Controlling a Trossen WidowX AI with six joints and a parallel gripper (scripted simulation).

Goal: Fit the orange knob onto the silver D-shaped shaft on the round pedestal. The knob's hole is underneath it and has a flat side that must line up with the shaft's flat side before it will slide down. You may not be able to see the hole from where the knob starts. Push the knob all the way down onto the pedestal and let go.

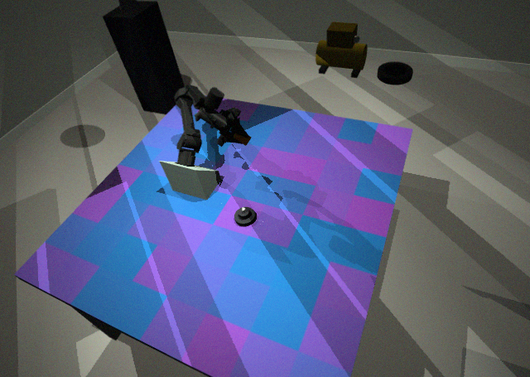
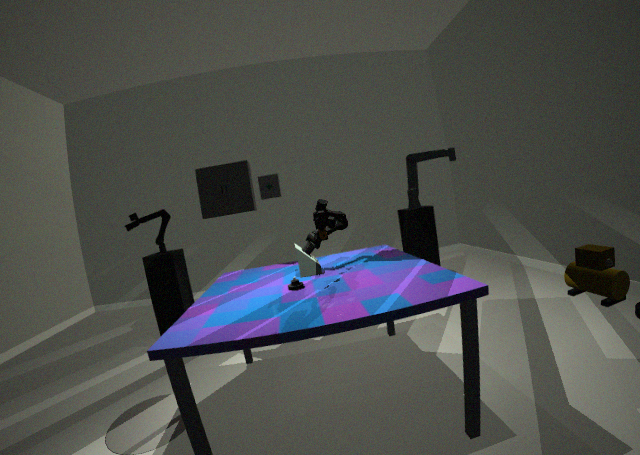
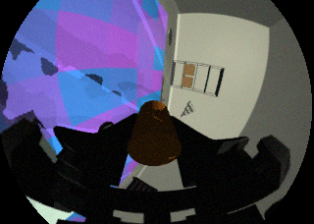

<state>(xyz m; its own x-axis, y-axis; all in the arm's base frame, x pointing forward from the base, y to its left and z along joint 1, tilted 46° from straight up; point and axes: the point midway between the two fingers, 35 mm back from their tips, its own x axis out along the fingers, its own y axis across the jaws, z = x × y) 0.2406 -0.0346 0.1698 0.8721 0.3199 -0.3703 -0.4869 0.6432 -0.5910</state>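
On the blue and purple patterned counter (image 1: 128,304), the round black pedestal (image 1: 245,216) stands nearest, its silver D-shaped shaft (image 1: 244,211) bare on top. Beyond it sits a pale, tilted panel (image 1: 190,179). Farther back, raised above the counter and well apart from the pedestal, the gripper (image 1: 237,137) has its jaws clamped on the orange knob (image 3: 155,136).

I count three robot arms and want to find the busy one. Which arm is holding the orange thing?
The arm standing on the colourful table; its gripper grips the orange knob. The other two stand on dark pedestals beside the table.
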